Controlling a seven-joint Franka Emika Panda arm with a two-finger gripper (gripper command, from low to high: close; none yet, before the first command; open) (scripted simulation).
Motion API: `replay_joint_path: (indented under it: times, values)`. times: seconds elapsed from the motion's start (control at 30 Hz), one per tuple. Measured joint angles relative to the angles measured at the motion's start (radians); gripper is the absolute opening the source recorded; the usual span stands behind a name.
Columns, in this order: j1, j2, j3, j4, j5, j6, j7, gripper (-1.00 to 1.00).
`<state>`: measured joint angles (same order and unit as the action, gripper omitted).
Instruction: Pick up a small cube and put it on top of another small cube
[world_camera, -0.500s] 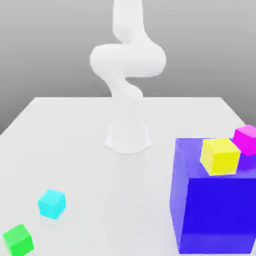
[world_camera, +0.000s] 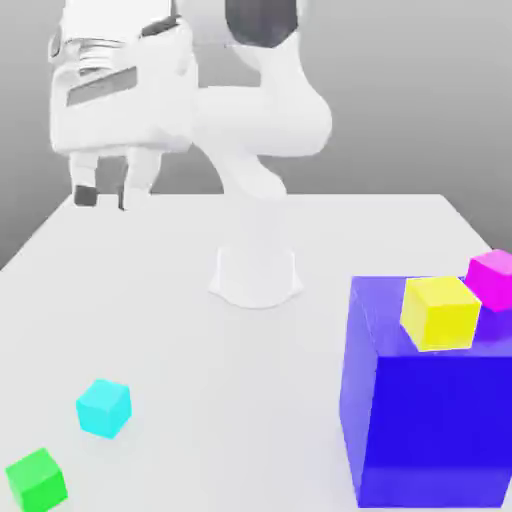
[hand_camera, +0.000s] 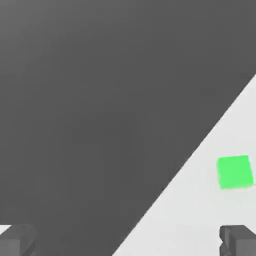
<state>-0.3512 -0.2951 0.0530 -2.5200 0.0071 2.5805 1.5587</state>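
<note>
Open pincer pointing down, high above the cyan cube

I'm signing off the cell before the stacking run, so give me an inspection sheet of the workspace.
Surface: white table, no marks seen
Small cyan cube: on the table, near the green cube, apart from it
Green cube: on the table, at the exterior view's left
Clutter: big blue block at the exterior view's right, bearing the yellow cube and the magenta cube
Gripper: open, empty, raised above the table
Cables: nothing seen
Surroundings: plain grey backdrop
</note>
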Motion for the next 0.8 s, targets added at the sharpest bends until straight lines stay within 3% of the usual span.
replay_joint_path:
  times: [0.43,0.63,0.67,0.8]
  values:
    - [-0.173,0.371,-0.054,-0.162,-0.010,0.206,0.568,0.00]
    - [-0.171,0.580,-0.061,-0.143,0.006,0.368,0.605,0.00]
    - [-0.170,0.612,-0.062,-0.137,0.009,0.394,0.604,-1.00]
    - [-0.170,0.612,-0.061,-0.137,0.008,0.396,0.604,-1.00]
